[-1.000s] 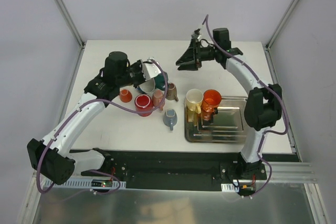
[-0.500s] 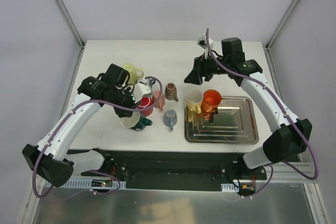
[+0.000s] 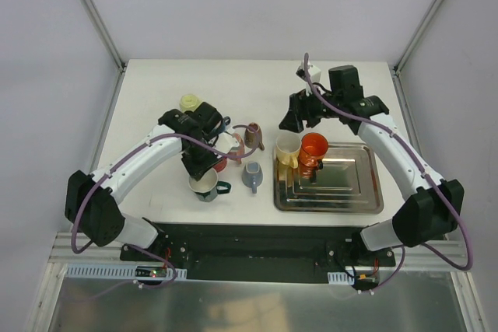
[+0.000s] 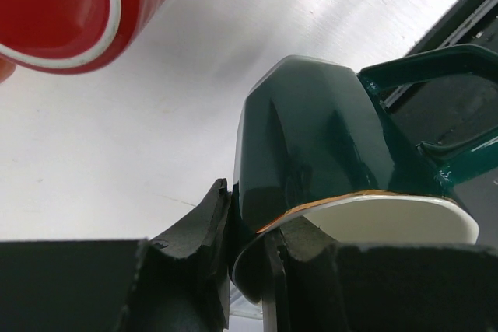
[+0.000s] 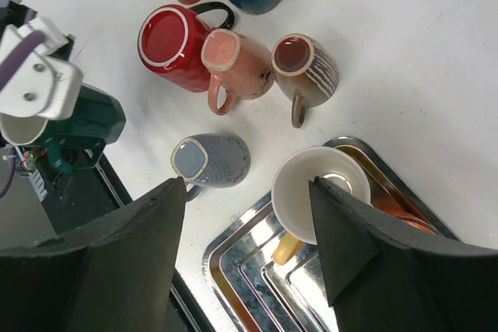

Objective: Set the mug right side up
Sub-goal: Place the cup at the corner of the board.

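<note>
While the left hand (image 4: 253,221) clamps the green mug (image 4: 311,130), a red mug (image 4: 70,5) sits just beside it.

Dark green mug (image 3: 205,185), glazed outside, cream-white inside, with one green loop handle (image 3: 222,187). In the top view it sits lower left of centre, over the near part of the desk (image 3: 233,83). Its mouth faces up toward the camera, the pale interior shows, and the handle points to frame right. Whether its base touches the desk I cannot tell. In my left wrist view, my left hand (image 4: 250,231) pinches the rim at the bottom of the frame, one finger outside the wall and one inside. The faceted green wall runs away from the lens, with the handle at the upper right.
</note>
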You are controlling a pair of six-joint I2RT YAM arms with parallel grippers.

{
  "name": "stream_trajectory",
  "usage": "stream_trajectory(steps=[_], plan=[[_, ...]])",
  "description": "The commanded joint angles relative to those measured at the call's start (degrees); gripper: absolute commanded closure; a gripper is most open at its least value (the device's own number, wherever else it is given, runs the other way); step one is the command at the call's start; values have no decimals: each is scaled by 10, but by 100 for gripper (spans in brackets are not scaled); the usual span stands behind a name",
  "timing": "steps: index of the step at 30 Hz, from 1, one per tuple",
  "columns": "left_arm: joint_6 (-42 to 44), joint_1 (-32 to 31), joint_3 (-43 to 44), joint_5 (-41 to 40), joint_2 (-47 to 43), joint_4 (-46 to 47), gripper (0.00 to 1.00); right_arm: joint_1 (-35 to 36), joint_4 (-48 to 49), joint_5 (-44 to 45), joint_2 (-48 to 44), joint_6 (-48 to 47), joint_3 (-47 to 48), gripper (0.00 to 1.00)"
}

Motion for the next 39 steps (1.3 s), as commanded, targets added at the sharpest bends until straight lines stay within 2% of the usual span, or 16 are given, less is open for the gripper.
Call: stream_trajectory(steps=[1, 14, 17, 19, 22, 31, 35, 39], plan=[[-28, -11, -13, -28, 4, 41, 100, -2, 7, 8, -45, -17, -9, 28], [-37, -16, -57, -9, 29, 68, 99, -2, 0, 24, -84, -20, -50, 26], [-40, -16, -58, -8, 27, 67, 78, -2, 2, 23, -82, -19, -54, 25], [-40, -16, -59, -8, 26, 67, 70, -2, 2, 23, -79, -17, -54, 25], [-37, -16, -57, -8, 25, 66, 65, -2, 3, 22, -74, -15, -50, 25], [-36, -16, -35, 10, -1, 48, 61, -2, 1, 16, -55, -12, -34, 24], [-29, -16, -7, 41, -39, 9, 52, -2, -4, 15, -59, -16, -37, 24], [12, -15, -16, 85, -151, -6, 38, -1, -12, 14, -60, -24, -39, 24]])
